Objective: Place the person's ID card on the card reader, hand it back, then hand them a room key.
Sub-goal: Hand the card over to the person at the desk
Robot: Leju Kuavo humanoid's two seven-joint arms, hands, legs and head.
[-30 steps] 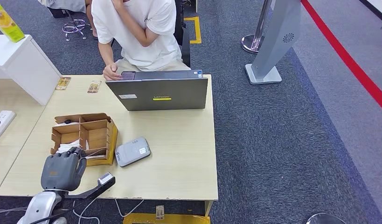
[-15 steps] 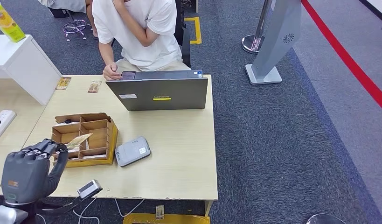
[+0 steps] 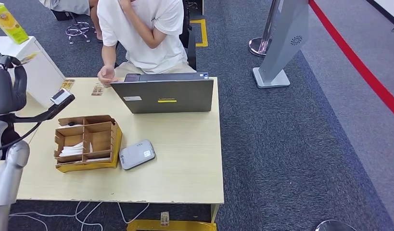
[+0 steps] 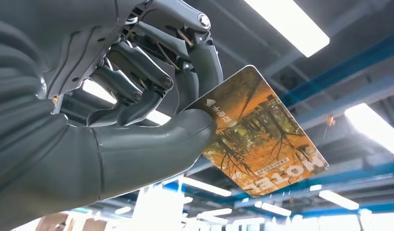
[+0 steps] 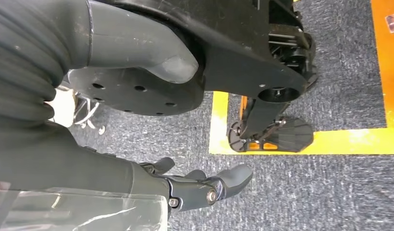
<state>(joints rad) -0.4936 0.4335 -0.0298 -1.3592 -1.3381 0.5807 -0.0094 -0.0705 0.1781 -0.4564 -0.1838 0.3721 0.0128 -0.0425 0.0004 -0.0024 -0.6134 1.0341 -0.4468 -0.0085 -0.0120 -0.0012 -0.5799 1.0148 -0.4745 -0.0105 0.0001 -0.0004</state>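
Light wooden bench (image 3: 185, 159) on dark grey-blue carpet (image 3: 291, 154). At the bench's far edge, an open grey laptop (image 3: 163, 95), back turned this way, with a seated person in a white shirt (image 3: 142, 33) behind it. White cabinet (image 3: 29, 67) at the far left corner, yellow carton (image 3: 9, 23) on top. Grey kiosk stand (image 3: 284, 43) and chrome post base (image 3: 262, 44) off to the right, beside a red barrier belt (image 3: 358, 60). Yellow floor marking (image 3: 200, 30) behind the chair. Overhead, long strip lights (image 4: 286, 21) among blue beams (image 4: 344, 62).

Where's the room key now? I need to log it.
Pinched in the left hand, the room key is raised at the head view's far left, above the table.
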